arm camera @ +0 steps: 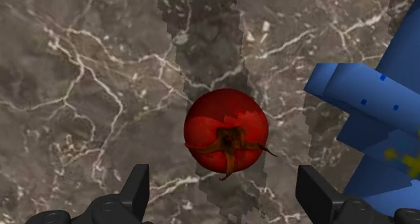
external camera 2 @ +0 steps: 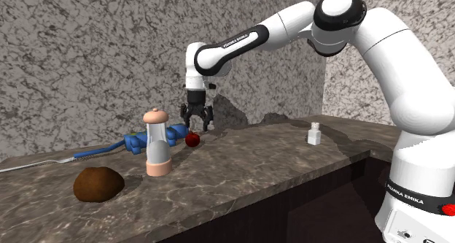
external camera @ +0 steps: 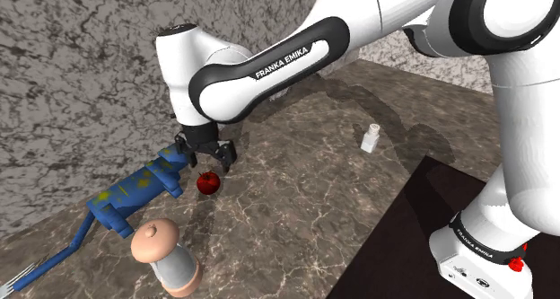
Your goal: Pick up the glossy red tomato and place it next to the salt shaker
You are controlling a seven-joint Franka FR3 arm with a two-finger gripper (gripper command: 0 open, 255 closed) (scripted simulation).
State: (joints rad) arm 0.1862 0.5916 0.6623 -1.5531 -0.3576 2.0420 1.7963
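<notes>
Six things counted along the marble counter (external camera 2: 255, 172), working from the second exterior view's left.

Starting with a brown lump (external camera 2: 98, 184), sitting well apart from the blue yellow-spotted object (external camera 2: 138, 141), further left and nearer the counter's front edge.

Passing a thin grey shaft (external camera 2: 36, 163), running on leftward from that blue object's left end and lying flat.

Coming to a tall grinder (external camera 2: 156, 150) with a tan knob, standing upright near the blue object on its front side and covering its middle from this camera.

Reaching the gripper (external camera 2: 199, 126), hanging from the white arm (external camera 2: 240, 41) above the counter just past the blue object's right end and pointing straight down. Showing its black fingers (arm camera: 138, 189) spread wide in the wrist view, clasping nothing.

Finding the red tomato (external camera 2: 192, 139) resting on the counter just beside the blue object's right end, with a strip of bare marble between the two. Lying right under the gripper, between the spread fingers and touched by neither. Looking close to round, so offering no clear long axis. Pointing its brown stem and calyx upward toward the gripper, tipped a little off centre as seen from the wrist.

Ending with a small white shaker (external camera 2: 315, 133), standing upright well apart from the blue object, far off to its right and past the tomato.
</notes>
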